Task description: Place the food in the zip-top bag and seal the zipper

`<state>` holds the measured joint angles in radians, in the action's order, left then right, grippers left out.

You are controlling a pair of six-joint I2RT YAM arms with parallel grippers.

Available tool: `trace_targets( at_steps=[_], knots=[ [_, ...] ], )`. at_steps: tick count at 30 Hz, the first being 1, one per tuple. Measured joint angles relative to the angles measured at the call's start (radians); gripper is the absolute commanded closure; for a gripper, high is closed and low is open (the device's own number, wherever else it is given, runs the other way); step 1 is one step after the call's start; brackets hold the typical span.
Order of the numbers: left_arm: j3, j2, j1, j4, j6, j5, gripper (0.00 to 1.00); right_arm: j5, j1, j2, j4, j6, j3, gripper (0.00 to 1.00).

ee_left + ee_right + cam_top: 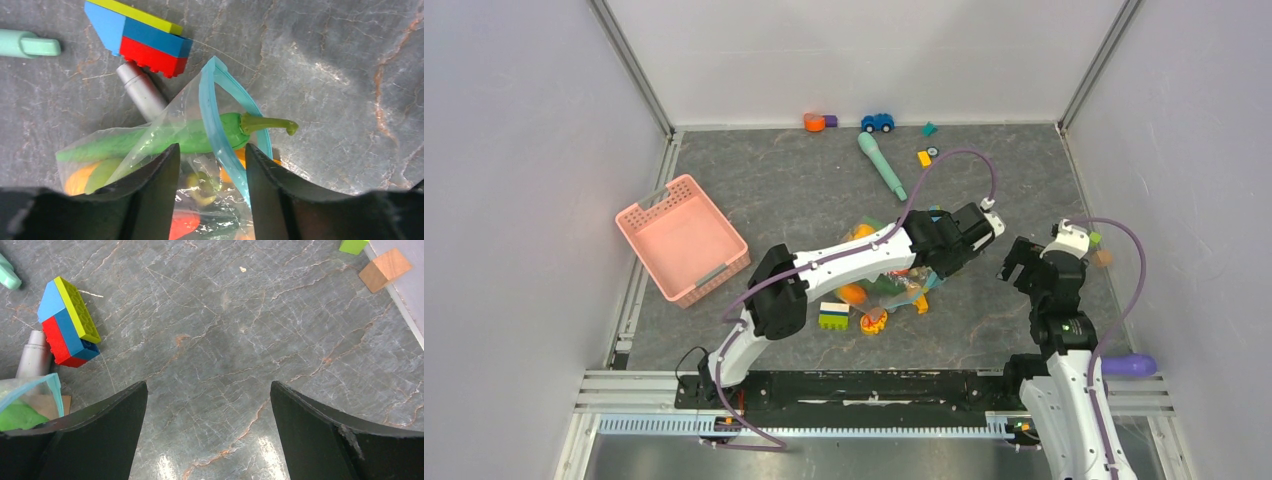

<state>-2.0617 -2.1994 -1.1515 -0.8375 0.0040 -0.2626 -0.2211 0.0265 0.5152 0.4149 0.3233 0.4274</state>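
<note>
Zip-top bag (175, 112), zipper (207, 115) open, between left gripper (210, 152) jaws

Overhead, with twelve o'clock at the far wall, bare table (794, 190) lies open from centre toward eleven, between the pink basket (682, 238) at nine and the teal stick (881, 165) at twelve. The left arm (844, 258) bars the middle, lying over the zip-top bag (150, 135). In the left wrist view, a block stack (145, 40) and a silver cylinder (142, 92) crowd the bag's eleven o'clock side. A green pepper (270, 123) juts its stem out at three. Under the right gripper (209, 385) the surface is open. A wooden block (385, 270) and a green block (352, 245) sit at one o'clock.
</note>
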Motion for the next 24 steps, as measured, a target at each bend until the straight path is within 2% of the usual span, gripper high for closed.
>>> trace_targets(
  at_steps=[2,6,13,19,20,22,24],
  knots=[
    [-0.003,0.000,-0.001,-0.003,0.004,-0.024,0.52,0.011,0.000,0.010,-0.005,-0.004,0.000,0.02],
    [-0.026,-0.016,-0.001,-0.006,0.005,-0.068,0.55,0.023,0.000,0.015,-0.011,-0.010,0.000,0.02],
    [-0.055,-0.073,-0.001,0.009,0.005,-0.105,0.45,0.036,0.000,0.010,-0.016,-0.016,0.000,0.02],
    [-0.068,-0.116,-0.001,0.034,0.005,-0.116,0.48,0.040,0.000,0.003,-0.018,-0.021,0.000,0.02],
    [-0.072,-0.124,-0.001,0.038,0.005,-0.125,0.52,0.040,0.000,0.003,-0.018,-0.022,0.000,0.02],
    [-0.077,-0.138,-0.001,0.048,0.005,-0.142,0.71,0.041,0.000,0.001,-0.018,-0.023,0.000,0.02],
    [-0.084,-0.151,-0.001,0.055,0.009,-0.165,0.97,0.041,0.000,-0.002,-0.019,-0.024,0.000,0.02]
  ],
)
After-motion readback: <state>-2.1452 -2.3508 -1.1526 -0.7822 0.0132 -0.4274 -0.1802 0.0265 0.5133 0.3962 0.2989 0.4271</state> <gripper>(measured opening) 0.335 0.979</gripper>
